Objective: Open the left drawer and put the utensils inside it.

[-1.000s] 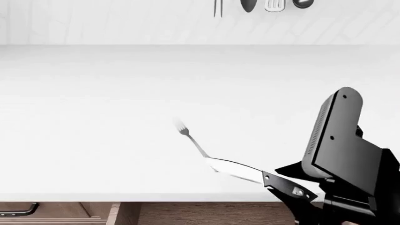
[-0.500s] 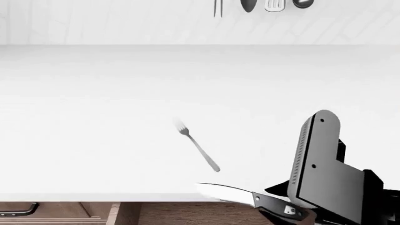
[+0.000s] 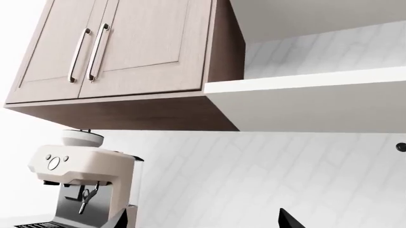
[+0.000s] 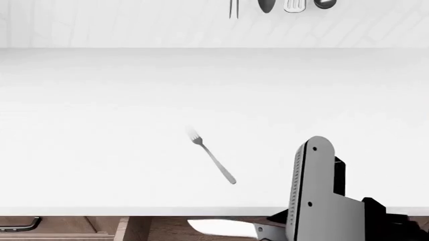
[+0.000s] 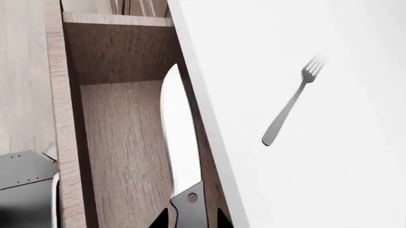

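A slim silver fork [image 4: 213,159] lies alone on the white counter [image 4: 100,125], tines pointing away from me; it also shows in the right wrist view as the fork [image 5: 288,107]. My right gripper [image 5: 193,219] is shut on the dark handle of a knife [image 5: 178,142] with a pale blade. The knife [image 4: 218,227] hangs just past the counter's front edge, over the open left drawer [image 5: 120,142], whose plain wooden inside shows. In the head view my right gripper shows at the knife's handle. My left gripper [image 3: 204,222] is open, pointing up at a tiled wall.
Several larger utensils [image 4: 282,5] hang on the back wall. A metal bar handle [image 4: 17,224] sits on a wooden front at the lower left. The left wrist view shows an espresso machine [image 3: 82,180], upper cabinets [image 3: 127,47] and a white shelf [image 3: 304,85].
My right arm has drawn back toward me and to the left, carrying the knife off the counter and past its front edge over the open drawer. The fork has not moved.
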Motion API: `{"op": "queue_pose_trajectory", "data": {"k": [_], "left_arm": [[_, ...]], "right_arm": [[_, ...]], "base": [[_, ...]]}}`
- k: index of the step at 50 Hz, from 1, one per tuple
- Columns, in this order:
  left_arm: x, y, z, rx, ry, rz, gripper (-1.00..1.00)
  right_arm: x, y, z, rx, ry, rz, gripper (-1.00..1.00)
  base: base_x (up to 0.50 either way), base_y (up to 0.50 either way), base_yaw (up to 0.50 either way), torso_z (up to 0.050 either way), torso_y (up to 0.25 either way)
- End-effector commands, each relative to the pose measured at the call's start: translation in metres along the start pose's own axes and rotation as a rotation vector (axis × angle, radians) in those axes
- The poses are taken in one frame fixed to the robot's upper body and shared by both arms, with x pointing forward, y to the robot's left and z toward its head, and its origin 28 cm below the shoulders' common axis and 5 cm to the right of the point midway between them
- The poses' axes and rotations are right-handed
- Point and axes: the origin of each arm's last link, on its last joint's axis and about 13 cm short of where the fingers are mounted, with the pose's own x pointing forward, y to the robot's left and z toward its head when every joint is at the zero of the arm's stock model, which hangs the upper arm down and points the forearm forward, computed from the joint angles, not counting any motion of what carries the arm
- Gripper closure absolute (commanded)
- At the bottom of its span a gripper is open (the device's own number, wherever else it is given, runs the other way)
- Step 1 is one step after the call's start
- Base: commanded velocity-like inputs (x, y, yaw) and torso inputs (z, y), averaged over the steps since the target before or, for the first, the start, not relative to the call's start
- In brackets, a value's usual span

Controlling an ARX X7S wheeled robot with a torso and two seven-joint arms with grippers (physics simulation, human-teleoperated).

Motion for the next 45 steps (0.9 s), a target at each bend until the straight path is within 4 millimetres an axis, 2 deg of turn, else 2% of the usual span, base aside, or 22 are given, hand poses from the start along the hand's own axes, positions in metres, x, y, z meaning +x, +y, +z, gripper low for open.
{"op": "queue_pose_trajectory", "data": {"k": [1, 42, 43, 45], "left_arm": [[0.0, 0.0, 0.0, 0.0, 0.0, 0.0, -1.0], [0.0, 0.001, 0.0, 0.001, -0.002, 0.001, -1.0], [0.0, 0.001, 0.0, 0.001, -0.002, 0.001, -1.0], [0.0, 0.001, 0.0, 0.002, -0.002, 0.001, -1.0]], "right_arm": [[0.004, -0.002, 0.003, -0.053, -0.013, -0.006, 1.0], [0.017, 0.003, -0.013, -0.02, 0.041, 0.013, 1.0], [0.017, 0.003, -0.013, -0.021, 0.041, 0.012, -1.0], [0.017, 0.004, -0.014, -0.022, 0.042, 0.013, -1.0]], "base": [[0.0, 0.0, 0.0, 0.0, 0.0], [0.0, 0.0, 0.0, 0.0, 0.0], [0.0, 0.0, 0.0, 0.0, 0.0], [0.0, 0.0, 0.0, 0.0, 0.0]]}}
